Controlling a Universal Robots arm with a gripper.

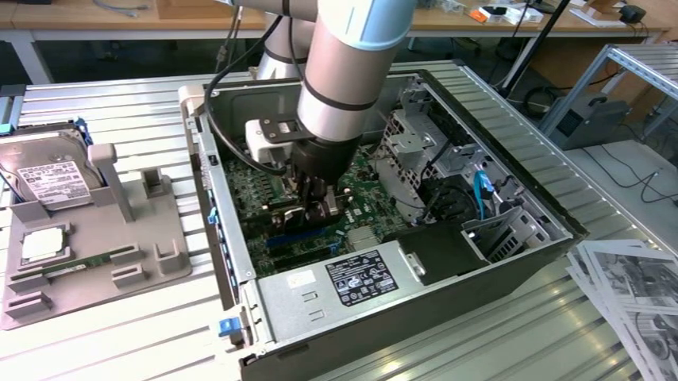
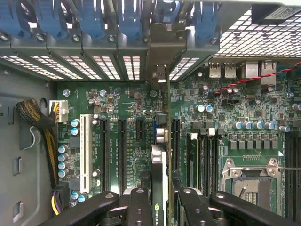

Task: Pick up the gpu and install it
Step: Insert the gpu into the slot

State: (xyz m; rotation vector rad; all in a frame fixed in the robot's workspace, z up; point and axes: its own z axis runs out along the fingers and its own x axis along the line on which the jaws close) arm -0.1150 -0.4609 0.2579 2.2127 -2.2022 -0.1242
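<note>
Gripper (image 2: 163, 197), closest to the wrist camera, has its jaws clamped on the gpu (image 2: 159, 165), which stands on edge over the motherboard (image 2: 113, 94) in line with a slot, its bracket end at the slot wall of the case (image 2: 28, 117); whether the card is seated cannot be told. From the exterior view's left to its right: a grey fixture (image 1: 138, 262) carrying a hard drive (image 1: 48, 178); the open case in the middle, with the arm (image 1: 344, 79) reaching into it from above; and printed papers (image 1: 636, 294) on the table (image 1: 498, 349) at the near right.
</note>
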